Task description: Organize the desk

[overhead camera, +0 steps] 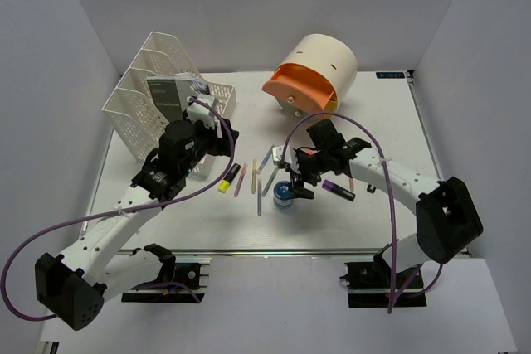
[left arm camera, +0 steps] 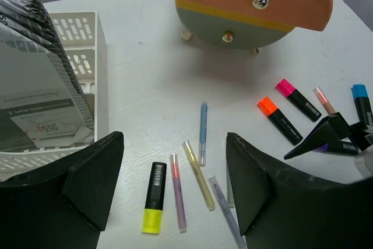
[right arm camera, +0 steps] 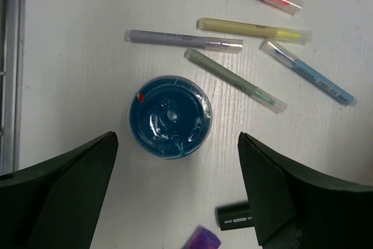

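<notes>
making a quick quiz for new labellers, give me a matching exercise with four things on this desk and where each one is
Things:
1. blue tub
2. yellow-capped highlighter
3. booklet
4. drawer unit

Places:
A. standing in the white mesh rack
B. at the back of the desk
C. framed by the open right gripper
D. leftmost of the loose pens, nearest the rack

Pairs: 1-C, 2-D, 3-A, 4-B
</notes>
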`<state>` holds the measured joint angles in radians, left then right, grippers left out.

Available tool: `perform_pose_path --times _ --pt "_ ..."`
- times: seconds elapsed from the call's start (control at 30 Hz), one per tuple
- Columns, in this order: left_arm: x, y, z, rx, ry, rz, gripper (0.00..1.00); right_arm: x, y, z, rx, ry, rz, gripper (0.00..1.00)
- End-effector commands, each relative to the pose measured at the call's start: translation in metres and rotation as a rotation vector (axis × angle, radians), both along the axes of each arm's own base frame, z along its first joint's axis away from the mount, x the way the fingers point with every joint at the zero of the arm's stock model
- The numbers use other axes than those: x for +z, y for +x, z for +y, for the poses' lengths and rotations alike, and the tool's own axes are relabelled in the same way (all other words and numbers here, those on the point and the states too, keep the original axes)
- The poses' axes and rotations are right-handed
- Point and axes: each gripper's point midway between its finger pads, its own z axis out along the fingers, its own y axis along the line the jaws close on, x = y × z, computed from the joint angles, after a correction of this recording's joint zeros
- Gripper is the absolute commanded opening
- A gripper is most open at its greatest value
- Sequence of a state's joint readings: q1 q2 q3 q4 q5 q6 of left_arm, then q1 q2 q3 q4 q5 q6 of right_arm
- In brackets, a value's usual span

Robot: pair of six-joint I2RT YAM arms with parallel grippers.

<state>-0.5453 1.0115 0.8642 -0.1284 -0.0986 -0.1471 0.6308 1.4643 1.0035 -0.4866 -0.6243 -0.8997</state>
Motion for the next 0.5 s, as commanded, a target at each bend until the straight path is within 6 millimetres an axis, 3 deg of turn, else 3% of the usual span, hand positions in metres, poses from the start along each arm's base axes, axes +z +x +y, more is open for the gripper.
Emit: perform_pose_path --times 0.0,0.2,0.47 --pt "0.007 0.000 0.004 0.011 0.005 -0.022 0.81 0.003 0.015 0.010 -0.025 -0.007 -0.050 0.89" --pt "0.008 0.001 0.008 0.030 0.016 -0.031 0.81 -0.006 0.003 0.018 0.008 -0.020 -0.014 0.89" --pt "0.005 0.002 0.010 0.038 0.022 -0.027 0.81 -0.016 0.009 0.022 -0.032 -0.048 -0.017 0.89"
